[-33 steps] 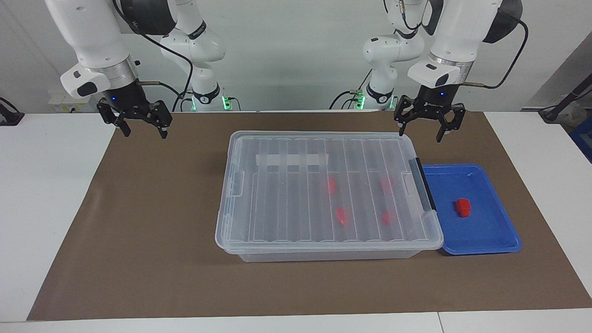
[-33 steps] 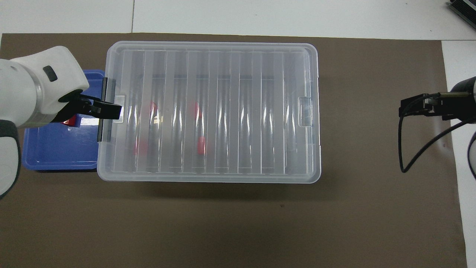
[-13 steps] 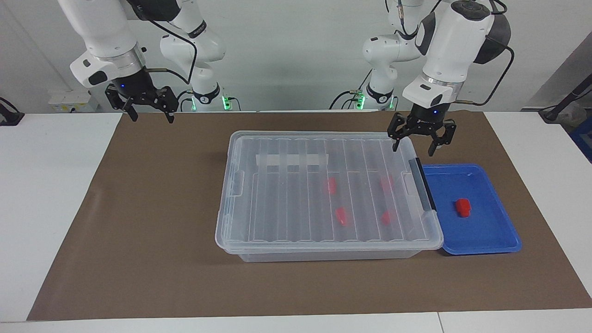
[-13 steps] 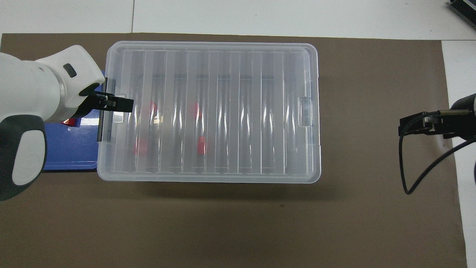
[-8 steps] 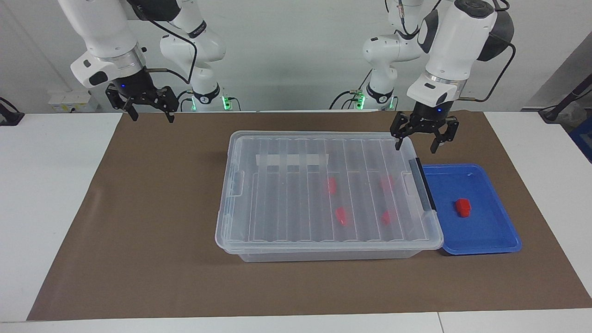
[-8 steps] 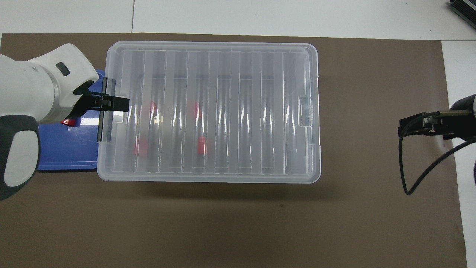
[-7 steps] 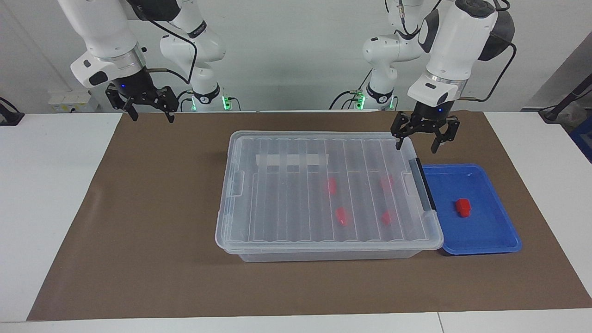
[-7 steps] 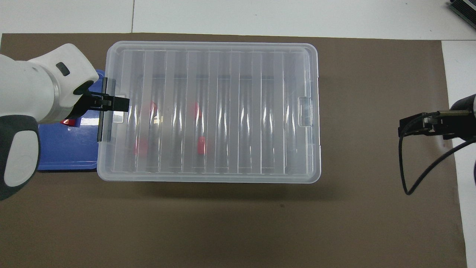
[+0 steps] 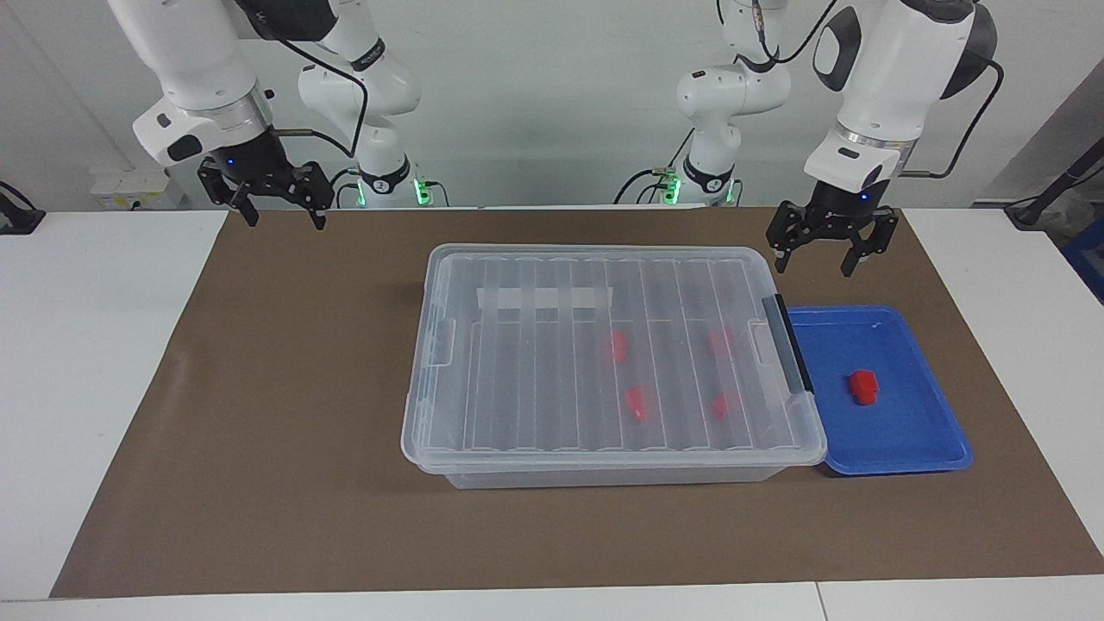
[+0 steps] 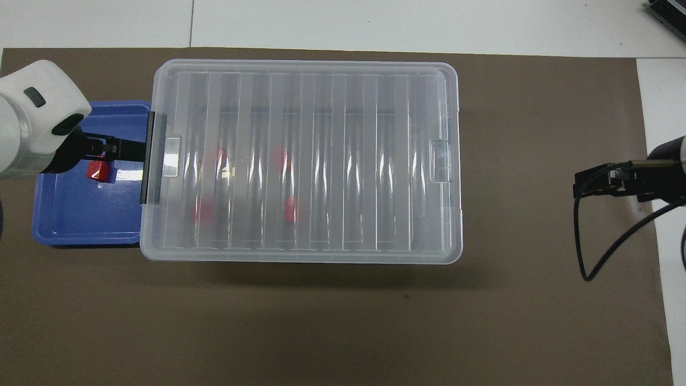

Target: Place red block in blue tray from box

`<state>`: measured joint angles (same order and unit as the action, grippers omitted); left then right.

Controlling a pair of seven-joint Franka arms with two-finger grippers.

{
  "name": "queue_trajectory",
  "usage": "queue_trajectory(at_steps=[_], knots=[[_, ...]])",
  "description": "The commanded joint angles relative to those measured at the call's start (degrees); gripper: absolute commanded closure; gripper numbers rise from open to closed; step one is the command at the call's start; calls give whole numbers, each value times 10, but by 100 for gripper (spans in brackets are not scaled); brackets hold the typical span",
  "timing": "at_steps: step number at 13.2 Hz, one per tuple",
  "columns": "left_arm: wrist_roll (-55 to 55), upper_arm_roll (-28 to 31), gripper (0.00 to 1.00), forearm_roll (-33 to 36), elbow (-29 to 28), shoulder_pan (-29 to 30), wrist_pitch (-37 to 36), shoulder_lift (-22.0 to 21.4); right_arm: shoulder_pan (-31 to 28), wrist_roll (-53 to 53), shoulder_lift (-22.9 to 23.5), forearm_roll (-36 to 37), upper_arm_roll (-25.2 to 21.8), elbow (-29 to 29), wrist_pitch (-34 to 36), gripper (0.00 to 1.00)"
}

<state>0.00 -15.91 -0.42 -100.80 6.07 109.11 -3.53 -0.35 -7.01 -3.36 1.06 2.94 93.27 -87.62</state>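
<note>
Your small red plastic block [image 9: 862, 385] sat in the shallow blue plastic tray [image 9: 914, 444], at 3 o'clock of the lidded clear plastic box [image 9: 604, 362]. Left gripper [image 9: 822, 256] and right gripper [image 9: 276, 214]: both spread wide, empty, up in the air.

Red block [image 9: 862, 385] in blue tray [image 9: 914, 448]

A: Clear box [image 9: 604, 362] with ribbed, translucent lid; dark grey latch bar [image 9: 792, 343] at one end. Faint red blocks in the box [image 9: 636, 404], blurred by the ribs.

B: Noted. Bright blue tray [image 9: 914, 435]; bright red block [image 9: 862, 386] in it, plain, unpatterned.

A: Brown mat [image 9: 259, 414] over white table [image 9: 78, 362].

B: Black grippers, white arms: left gripper [image 9: 822, 253], right gripper [image 9: 274, 204]. Green lights at arm bases [image 9: 420, 191].
</note>
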Motion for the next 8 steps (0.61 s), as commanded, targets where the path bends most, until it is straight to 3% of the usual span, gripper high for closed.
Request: queue_trajectory(at_steps=[1, 5, 8], knots=[[18, 15, 0, -8, 0, 17, -28, -10, -5, -3, -8, -11, 2, 12, 4, 0], [121, 46, 0, -8, -4, 41, -57, -18, -5, -2, -8, -11, 2, 12, 3, 0], [134, 54, 0, -9, -9, 41, -66, -22, -5, -4, -8, -11, 2, 12, 3, 0]])
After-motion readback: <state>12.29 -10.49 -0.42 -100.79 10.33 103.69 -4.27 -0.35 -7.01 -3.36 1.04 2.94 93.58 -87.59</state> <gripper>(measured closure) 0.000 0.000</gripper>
